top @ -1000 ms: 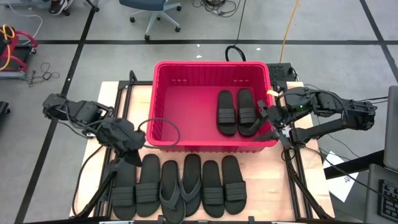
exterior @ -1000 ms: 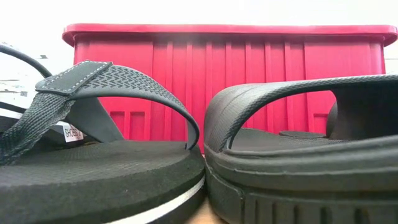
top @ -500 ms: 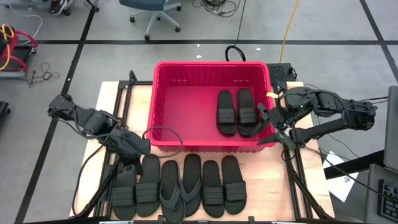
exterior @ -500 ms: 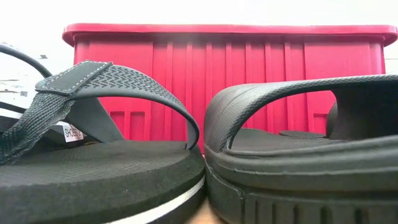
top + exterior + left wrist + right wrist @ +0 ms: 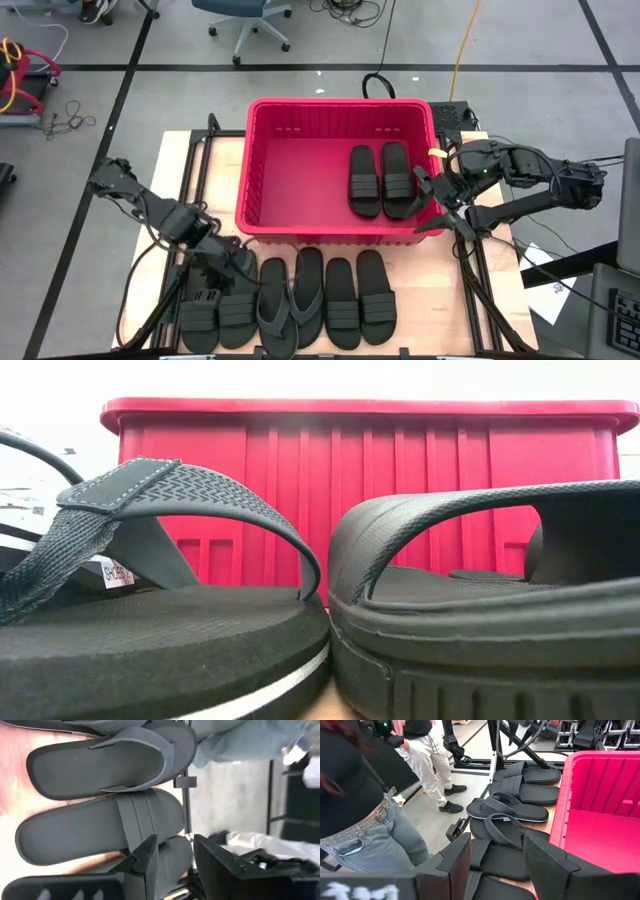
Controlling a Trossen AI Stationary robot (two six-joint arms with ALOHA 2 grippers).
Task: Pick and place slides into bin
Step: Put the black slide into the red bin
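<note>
Surroundings, non-task items
Wooden table (image 5: 430, 310); office chair (image 5: 245, 22) beyond it; yellow cable (image 5: 462, 45) on grey floor (taped lines); two people (image 5: 365, 815) standing nearby.

Overhead; low view hugs slides (image 5: 170, 630) — bin (image 5: 370, 490) shared.

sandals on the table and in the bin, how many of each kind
Wide-strap sandals in the red bin: 2
Wide-strap sandals on the table: 4
Thong sandals on the table: 2
Total: 8
</note>
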